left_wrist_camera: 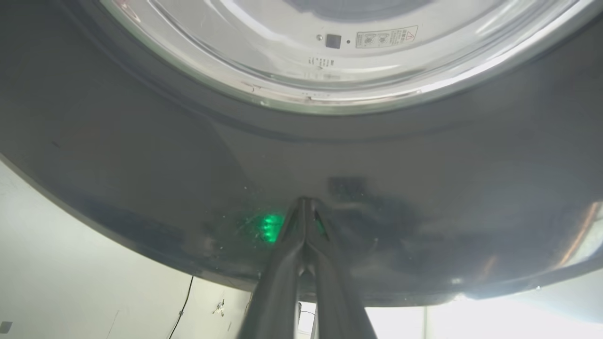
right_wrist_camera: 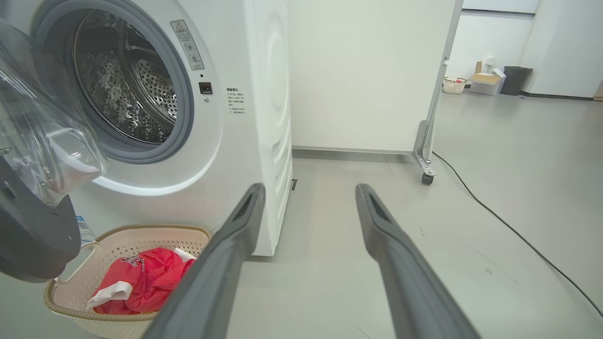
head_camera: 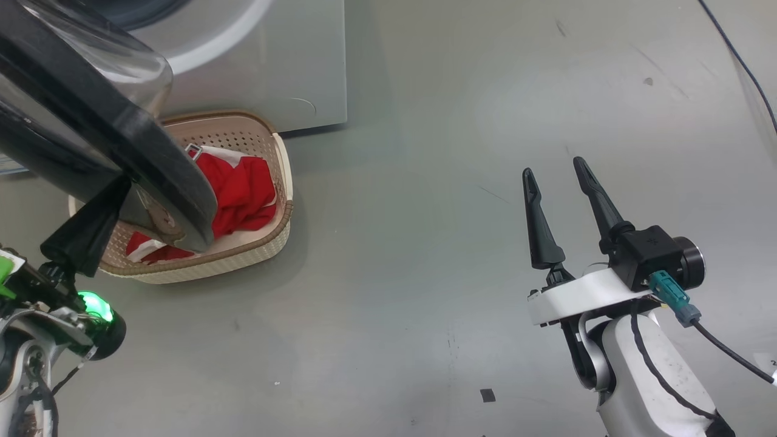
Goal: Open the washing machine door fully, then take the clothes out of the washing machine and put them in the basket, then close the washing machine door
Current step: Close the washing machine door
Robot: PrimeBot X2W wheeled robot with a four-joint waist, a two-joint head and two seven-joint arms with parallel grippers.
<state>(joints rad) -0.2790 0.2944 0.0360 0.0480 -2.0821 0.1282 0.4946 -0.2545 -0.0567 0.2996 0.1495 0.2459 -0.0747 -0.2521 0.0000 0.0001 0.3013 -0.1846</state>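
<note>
1. Grey floor (head_camera: 425, 273) runs under everything; one washing machine (right_wrist_camera: 245, 117) stands on it, its steel drum (right_wrist_camera: 132, 94) looking empty
2. One washing machine door (head_camera: 91, 121) hangs part-open, its black rim overhanging the one basket (head_camera: 255, 255) set just in front of the machine
3. The clothes (head_camera: 243, 188) lie in that basket as a single red-and-white heap; how many pieces it holds I cannot tell
4. The left jaws are pressed together with nothing between them, their tips touching the door's glossy outer face dead ahead in the left wrist view
5. The right jaws are spread and empty, well apart from the door on the right, over bare floor
6. By my judgement only the closing is left: the porthole lies beyond the door from the left jaws, so the left arm (head_camera: 36, 328), the nearer of the two, is placed to push it home, the swing passing above the basket
</note>
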